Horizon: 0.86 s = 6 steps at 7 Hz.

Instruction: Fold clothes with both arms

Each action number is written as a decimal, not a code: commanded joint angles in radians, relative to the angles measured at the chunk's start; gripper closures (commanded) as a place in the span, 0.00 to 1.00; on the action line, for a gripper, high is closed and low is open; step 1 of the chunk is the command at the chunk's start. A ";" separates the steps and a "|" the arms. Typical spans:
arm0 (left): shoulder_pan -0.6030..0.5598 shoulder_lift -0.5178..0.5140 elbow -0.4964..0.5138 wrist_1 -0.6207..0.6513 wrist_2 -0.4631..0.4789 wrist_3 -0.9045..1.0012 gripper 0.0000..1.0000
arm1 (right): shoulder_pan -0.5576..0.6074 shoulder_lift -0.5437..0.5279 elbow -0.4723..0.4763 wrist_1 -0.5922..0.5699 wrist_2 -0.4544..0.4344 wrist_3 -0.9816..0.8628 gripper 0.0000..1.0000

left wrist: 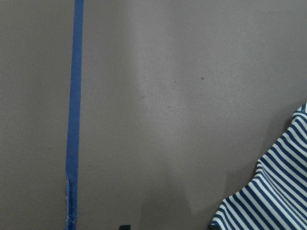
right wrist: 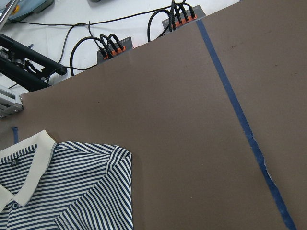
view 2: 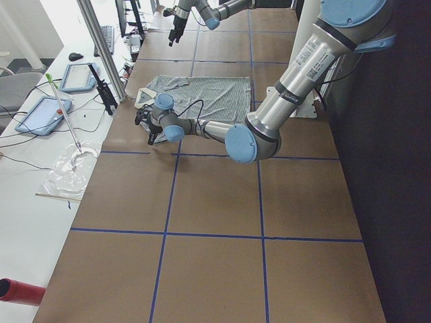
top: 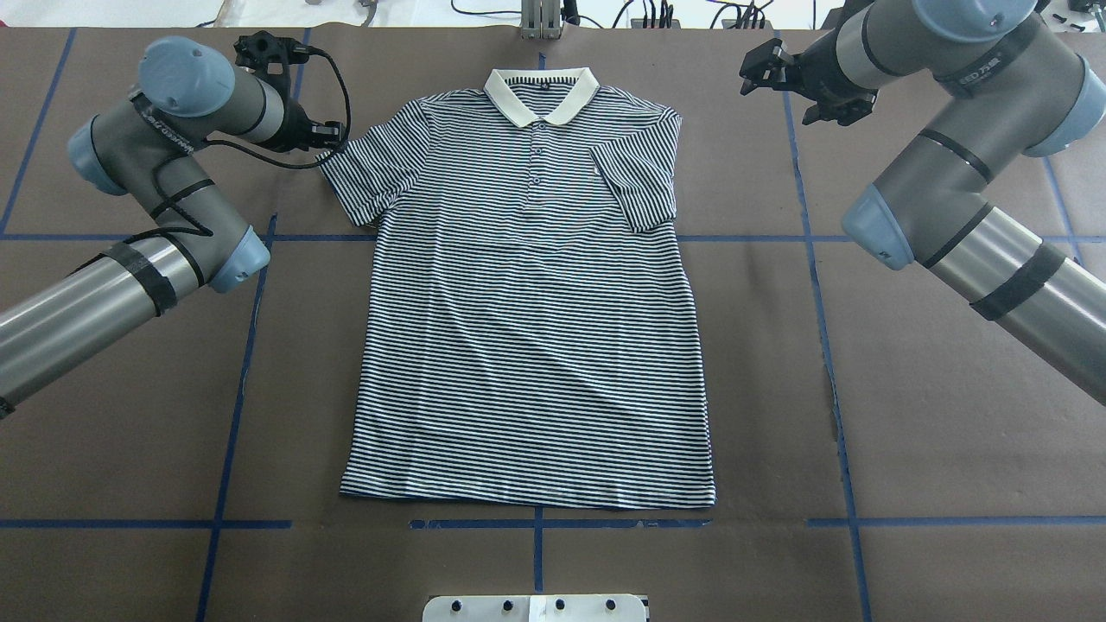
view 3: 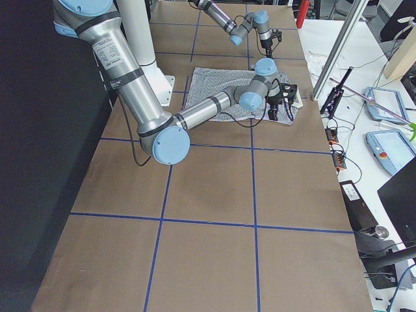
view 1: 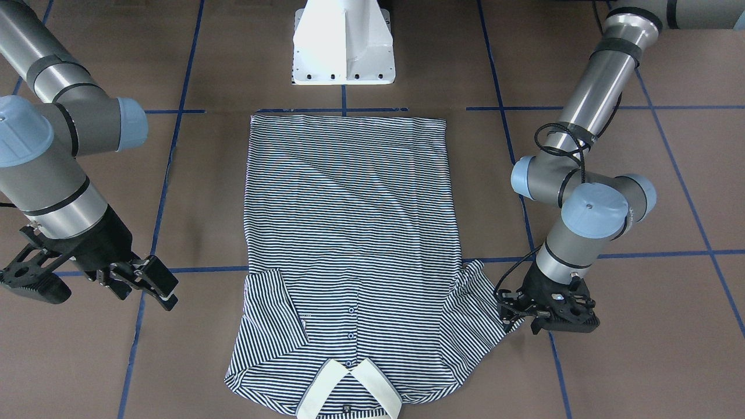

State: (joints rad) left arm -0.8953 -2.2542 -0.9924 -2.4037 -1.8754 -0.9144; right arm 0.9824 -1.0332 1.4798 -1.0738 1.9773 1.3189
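1. Left gripper [view 1: 547, 317]: low over the table at the far left corner of the shirt [top: 527, 328], just beside the outspread sleeve [top: 363, 177]. Its fingers are apart. Its black cable [top: 341, 95] loops close to that sleeve.
2. Right gripper [view 1: 102, 288]: fingers spread wide, holding nothing, raised over bare table [top: 907, 432] near the far right corner of the shirt, just clear of it.
3. Left arm [top: 155, 207], right arm [top: 959, 164]: I see each reaching in from its own side edge, clear of the cloth.
4. Shirt: flat, front up, mid-table. The collar [top: 542, 95] is toward the far edge and the hem toward the near edge. The right-side sleeve [top: 635, 186] is folded in over the chest.
5. Blue tape lines [top: 242, 380]: a grid on the brown surface.
6. White pedestal [view 1: 343, 43]: at the near edge, just beyond the hem.
7. Cable blocks [right wrist: 114, 45]: past the far edge.
8. Tablets [view 2: 44, 114]: on the side bench beyond the far edge.
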 commanded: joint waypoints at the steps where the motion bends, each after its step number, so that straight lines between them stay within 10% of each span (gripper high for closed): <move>1: 0.006 0.018 -0.019 0.000 -0.001 0.000 0.44 | -0.002 0.001 -0.001 0.000 -0.002 0.000 0.00; 4: 0.007 0.018 -0.009 0.002 0.001 0.000 0.53 | -0.005 -0.001 -0.001 0.000 0.000 0.000 0.00; 6: 0.013 0.016 -0.009 0.002 -0.001 -0.007 1.00 | -0.005 0.001 -0.001 0.000 -0.002 0.002 0.00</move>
State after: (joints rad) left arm -0.8839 -2.2368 -1.0022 -2.4022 -1.8756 -0.9167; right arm 0.9775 -1.0328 1.4788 -1.0738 1.9762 1.3196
